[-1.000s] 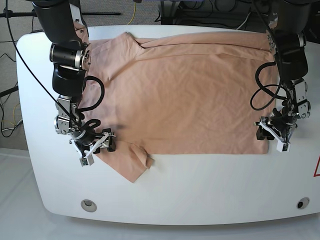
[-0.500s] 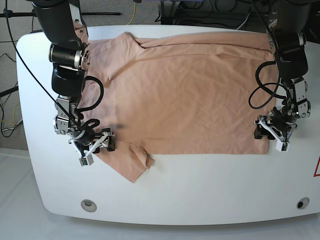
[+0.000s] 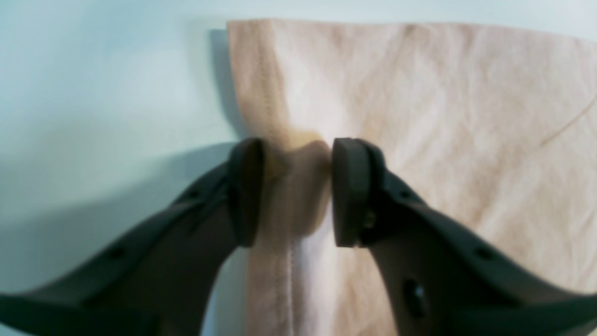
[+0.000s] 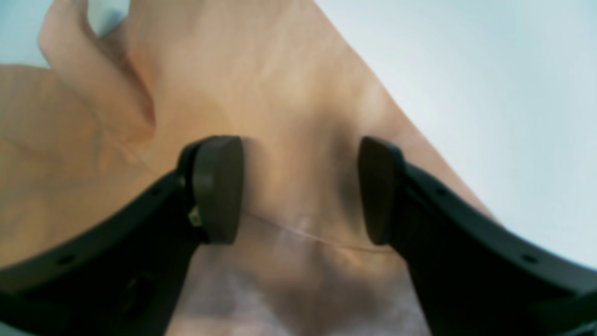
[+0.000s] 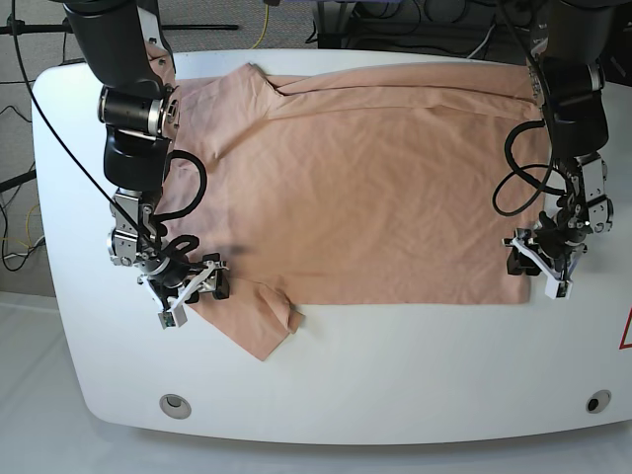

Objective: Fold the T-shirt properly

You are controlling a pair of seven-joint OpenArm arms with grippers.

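Observation:
The peach T-shirt (image 5: 375, 178) lies spread flat on the white table (image 5: 395, 375), neck end toward the base view's left. At its hem corner on the right, my left gripper (image 5: 538, 269) is down on the cloth. In the left wrist view a raised bunch of the stitched hem (image 3: 296, 168) fills the gap of the left gripper (image 3: 296, 191) and touches both pads. My right gripper (image 5: 193, 291) rests on the near sleeve (image 5: 257, 326). In the right wrist view the right gripper (image 4: 301, 189) stands open, pads wide apart astride a seam (image 4: 303, 235), pinching nothing.
Two round fittings (image 5: 175, 404) (image 5: 596, 401) sit near the table's front edge, and a red mark (image 5: 626, 331) shows at the right border. Cables and stands (image 5: 395, 20) crowd the space behind the table. Bare white tabletop runs along the front.
The left gripper's fingers have shifted slightly at the hem corner. The T-shirt and the right arm look unmoved.

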